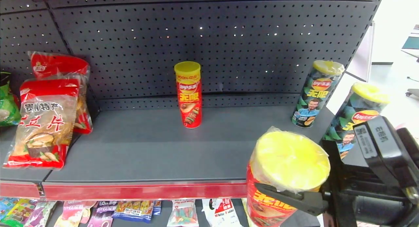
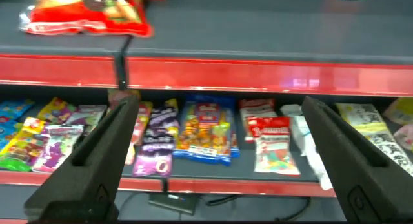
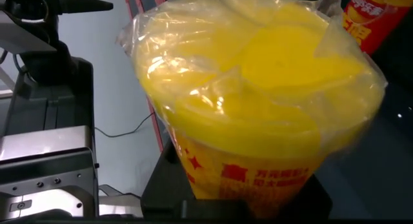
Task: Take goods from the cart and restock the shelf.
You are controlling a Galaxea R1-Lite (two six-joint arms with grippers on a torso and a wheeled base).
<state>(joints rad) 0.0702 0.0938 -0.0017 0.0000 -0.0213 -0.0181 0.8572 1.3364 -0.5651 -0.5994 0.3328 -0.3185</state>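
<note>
My right gripper [image 1: 314,191] is shut on a red chip can with a yellow lid [image 1: 288,168], held upright just in front of the shelf's red front edge [image 1: 144,190] at the lower right. The same can's lid [image 3: 258,88] sits close under the right wrist camera. On the grey shelf board [image 1: 147,145] another red chip can [image 1: 189,94] stands upright near the back middle. My left gripper [image 2: 219,166] is open and faces the lower shelf of snack packets [image 2: 200,130].
Two dark green chip cans [image 1: 316,93] [image 1: 356,115] stand at the shelf's right end. Red snack bags [image 1: 42,125] lean at the left. A perforated back panel [image 1: 209,40] closes the shelf behind. Bare board lies between the middle can and the right cans.
</note>
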